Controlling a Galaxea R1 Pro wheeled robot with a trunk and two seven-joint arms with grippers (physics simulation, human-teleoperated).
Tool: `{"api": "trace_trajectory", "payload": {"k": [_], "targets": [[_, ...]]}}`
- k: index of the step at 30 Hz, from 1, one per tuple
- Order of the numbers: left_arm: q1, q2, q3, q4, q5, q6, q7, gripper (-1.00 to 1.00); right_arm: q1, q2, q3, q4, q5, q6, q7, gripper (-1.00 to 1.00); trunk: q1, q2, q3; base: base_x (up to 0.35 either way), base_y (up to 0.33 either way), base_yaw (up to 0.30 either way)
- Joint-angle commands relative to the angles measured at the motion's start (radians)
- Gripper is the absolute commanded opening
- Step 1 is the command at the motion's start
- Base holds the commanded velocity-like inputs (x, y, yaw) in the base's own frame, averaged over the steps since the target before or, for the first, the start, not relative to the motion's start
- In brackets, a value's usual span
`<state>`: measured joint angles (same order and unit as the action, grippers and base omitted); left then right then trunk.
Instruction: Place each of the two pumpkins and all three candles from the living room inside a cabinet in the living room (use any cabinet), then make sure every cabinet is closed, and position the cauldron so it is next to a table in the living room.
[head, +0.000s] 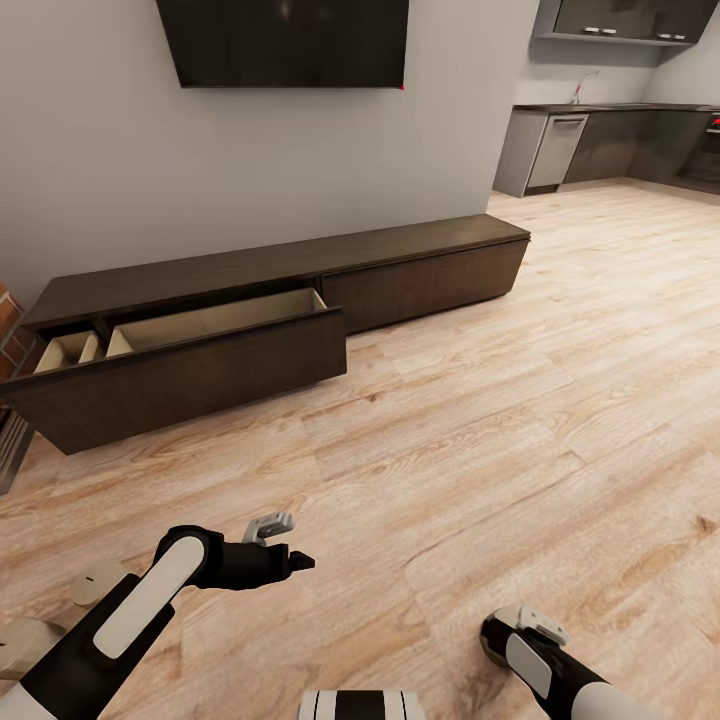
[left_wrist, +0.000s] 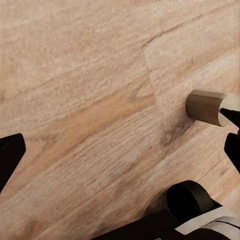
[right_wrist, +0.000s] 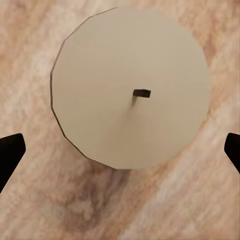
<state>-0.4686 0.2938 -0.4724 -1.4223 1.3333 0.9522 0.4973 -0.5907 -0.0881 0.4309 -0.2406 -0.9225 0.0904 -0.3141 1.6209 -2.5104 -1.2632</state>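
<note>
Below the right gripper (right_wrist: 120, 150), a candle (right_wrist: 131, 87) stands upright on the plank floor (right_wrist: 40, 210): pale beige disc top, faceted rim, short dark wick at centre. Fingers spread wide, holding nothing.

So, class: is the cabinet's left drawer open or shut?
Open. The cabinet's left drawer stands pulled out, its pale tan interior showing.
</note>
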Motion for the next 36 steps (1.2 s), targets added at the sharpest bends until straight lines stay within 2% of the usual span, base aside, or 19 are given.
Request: {"api": "trace_trajectory", "payload": {"k": [1, 19, 36], "targets": [[-0.001, 0.001, -0.002, -0.001, 0.01, 0.0, 0.01, 1.0, -0.001, -0.002, 0.008, -0.004, -0.004, 0.006, -0.01, 1.0, 0.0, 0.0, -0.001, 0.0, 0.0, 0.0], [-0.001, -0.001, -0.003, 0.001, 0.01, -0.001, 0.012, 1.0, -0.006, -0.008, 0.01, -0.005, 0.002, 0.04, -0.021, 1.0, 0.0, 0.0, -0.001, 0.0, 0.0, 0.0], [-0.001, -0.001, -0.003, 0.004, 0.01, -0.001, 0.013, 1.0, -0.037, -0.008, 0.019, -0.074, 0.023, 0.002, -0.026, 1.0, 0.0, 0.0, -0.001, 0.0, 0.0, 0.0]]}}
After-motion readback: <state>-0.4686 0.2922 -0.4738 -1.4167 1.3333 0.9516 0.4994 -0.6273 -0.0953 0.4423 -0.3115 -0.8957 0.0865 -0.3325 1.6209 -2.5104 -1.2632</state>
